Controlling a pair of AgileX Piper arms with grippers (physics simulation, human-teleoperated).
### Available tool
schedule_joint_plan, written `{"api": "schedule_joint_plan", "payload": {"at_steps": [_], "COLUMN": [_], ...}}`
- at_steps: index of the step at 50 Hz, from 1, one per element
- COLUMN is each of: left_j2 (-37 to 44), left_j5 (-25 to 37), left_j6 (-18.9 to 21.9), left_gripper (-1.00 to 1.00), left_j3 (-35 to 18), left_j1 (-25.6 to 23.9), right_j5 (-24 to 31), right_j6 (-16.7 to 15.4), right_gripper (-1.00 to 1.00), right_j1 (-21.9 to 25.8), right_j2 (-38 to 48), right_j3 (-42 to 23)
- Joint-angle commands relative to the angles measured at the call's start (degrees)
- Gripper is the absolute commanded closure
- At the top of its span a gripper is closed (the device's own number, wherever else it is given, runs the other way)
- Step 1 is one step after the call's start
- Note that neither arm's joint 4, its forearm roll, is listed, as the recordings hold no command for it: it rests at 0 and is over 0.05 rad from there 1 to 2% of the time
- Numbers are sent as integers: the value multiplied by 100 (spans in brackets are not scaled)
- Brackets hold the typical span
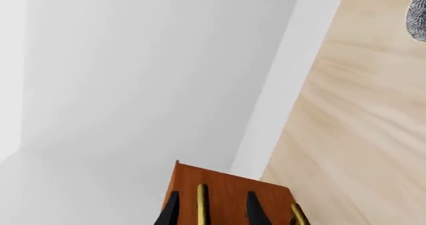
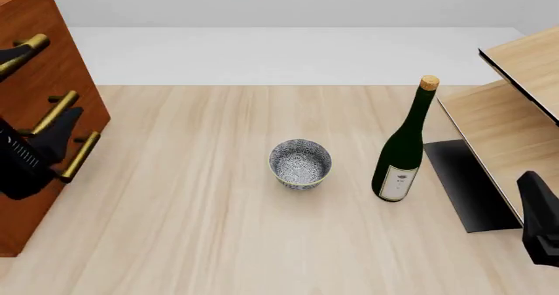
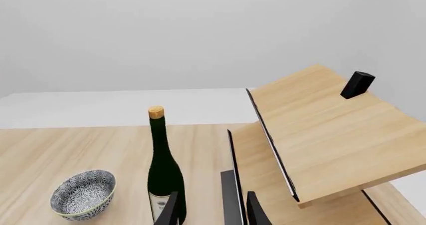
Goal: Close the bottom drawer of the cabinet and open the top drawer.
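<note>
**Desk:** What is sitting nearest you on the left?

**Operator:** My left gripper (image 1: 207, 211) is hovering at the cabinet (image 2: 61, 79), fingers (image 1: 170, 210) spread apart on either side of one brass handle (image 1: 201, 203) without touching it. I cannot tell from the wrist view which drawer that handle belongs to. In the front view the cabinet is standing at the bench's (image 2: 218, 229) left edge, and the bottom drawer (image 2: 39, 197) is looking flush with the two above it; the top drawer (image 2: 48, 27) is also sitting shut.

**Desk:** And your right side?

**Operator:** My right gripper (image 3: 211, 211) is hanging low at the near right corner, fingers apart and empty, pointing toward the green wine bottle (image 2: 404, 144). The bottle is standing upright, corked, just beside the pale shelf unit (image 2: 515, 125).

**Desk:** Farther out?

**Operator:** A blue patterned bowl (image 2: 300, 163) is resting upright mid-bench, near the bottle's left. Beyond it, pale bare floor is stretching to a grey wall.
</note>
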Motion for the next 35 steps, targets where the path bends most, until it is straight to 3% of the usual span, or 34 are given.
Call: {"api": "schedule_joint_plan", "payload": {"at_steps": [1,9,15,24,35], "left_j2": [227,375,422,604,832], "left_j5": [-20,-118,180,-136,-330], "left_j6": [541,965,929,1324,1466], "left_gripper": [-100,-100,-100,-100,-100], "left_j3": [-152,-113,-402,-311,-326], "left_j1": [438,661,908,1235,1397], "right_j5": [-42,-29,-27,-63,-92], "right_j6": [5,18,26,32,26], "right_gripper": [-100,-100,-100,-100,-100], "right_j1": [-2,-2,10,19,15], "right_j2": [40,28,25,59,86], "right_j3": [6,5,4,3,5]}}
